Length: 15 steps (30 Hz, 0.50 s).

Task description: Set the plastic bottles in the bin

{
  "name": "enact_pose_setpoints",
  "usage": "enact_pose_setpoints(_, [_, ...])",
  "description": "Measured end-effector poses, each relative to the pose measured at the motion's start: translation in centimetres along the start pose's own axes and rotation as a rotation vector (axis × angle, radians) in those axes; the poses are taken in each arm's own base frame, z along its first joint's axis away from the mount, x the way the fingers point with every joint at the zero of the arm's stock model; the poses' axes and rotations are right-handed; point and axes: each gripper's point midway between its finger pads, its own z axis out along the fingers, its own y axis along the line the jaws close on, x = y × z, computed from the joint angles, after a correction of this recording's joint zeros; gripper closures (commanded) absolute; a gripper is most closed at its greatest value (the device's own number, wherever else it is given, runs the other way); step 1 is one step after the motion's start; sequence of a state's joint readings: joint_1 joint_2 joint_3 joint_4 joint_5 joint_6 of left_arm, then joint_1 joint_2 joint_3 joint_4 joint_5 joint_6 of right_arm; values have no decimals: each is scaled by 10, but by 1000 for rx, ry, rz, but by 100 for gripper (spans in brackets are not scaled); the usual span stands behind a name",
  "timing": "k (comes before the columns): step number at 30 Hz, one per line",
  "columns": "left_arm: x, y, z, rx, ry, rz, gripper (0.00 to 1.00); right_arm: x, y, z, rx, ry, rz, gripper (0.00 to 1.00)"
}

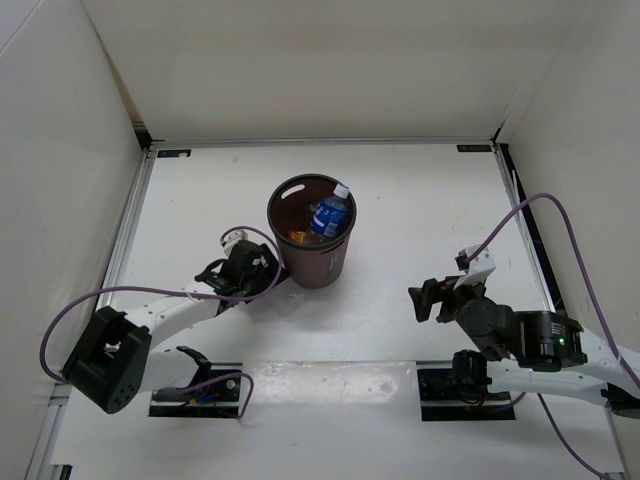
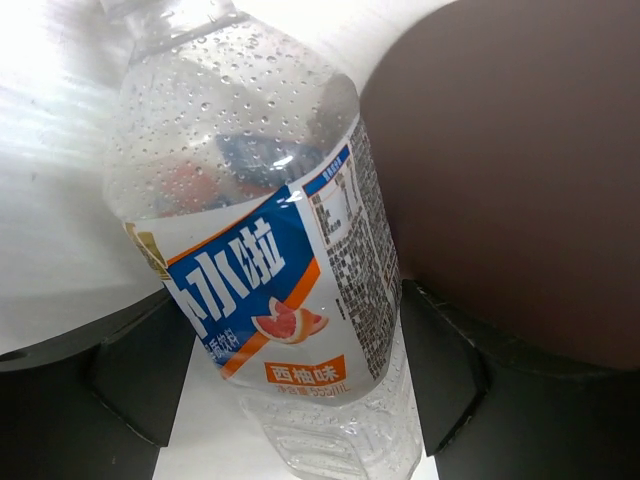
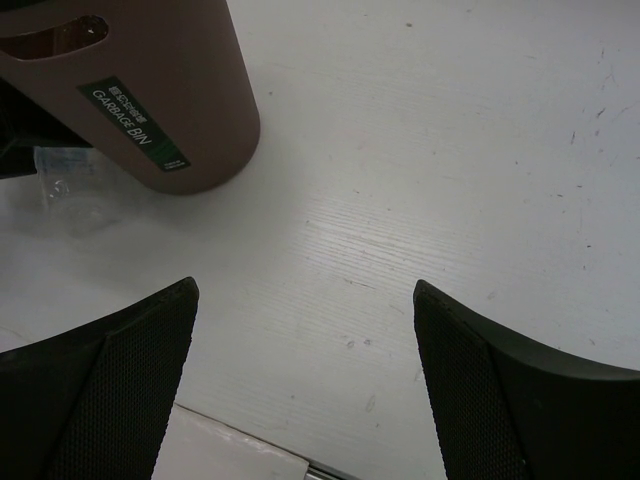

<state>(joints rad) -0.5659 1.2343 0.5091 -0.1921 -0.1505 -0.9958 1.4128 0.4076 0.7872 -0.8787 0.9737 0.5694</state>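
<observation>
Left gripper point(image 1: 243, 268) is seen low at the foot of the bin, and its jaws are closed on a clear bottle point(image 2: 270, 250), one dark pad pressed to each side of the blue, white and orange label. The bottle's long axis is carried away from the wrist, its neck pointing toward the far side of the table point(image 1: 420, 200) and a touch leftward. Whether its base is already clear of the surface cannot be told from the wrist view, since the frame is filled by the bottle.

Just to the right of that bottle, almost touching, the brown wall of the bin point(image 1: 318, 265) is found. That is the relation on which the coming move is judged to turn: the opening lies above and to the right of the held bottle, so a lift over the rolled rim is called for before anything is let go.

Inside the bin, a blue-labelled bottle point(image 1: 330, 216) is propped against the far wall and an orange bottle point(image 1: 297, 236) is glimpsed below it. A fourth is not made out.

Farther right, well apart from the bin, the right gripper point(image 1: 425, 300) is held wide open with only bare table between its fingers. The left arm is clearly the nearer.
</observation>
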Motion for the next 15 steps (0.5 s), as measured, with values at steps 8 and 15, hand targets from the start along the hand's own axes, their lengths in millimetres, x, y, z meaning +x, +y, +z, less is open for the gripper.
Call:
enact_pose_setpoints(8, [-3,5,-4,52,14,-41,38,1,1,1,3,5,-8,10])
enact_pose_setpoints(15, [-26,14,-60,71,-107,-28,52,-1,3,2,-1,0,0,10])
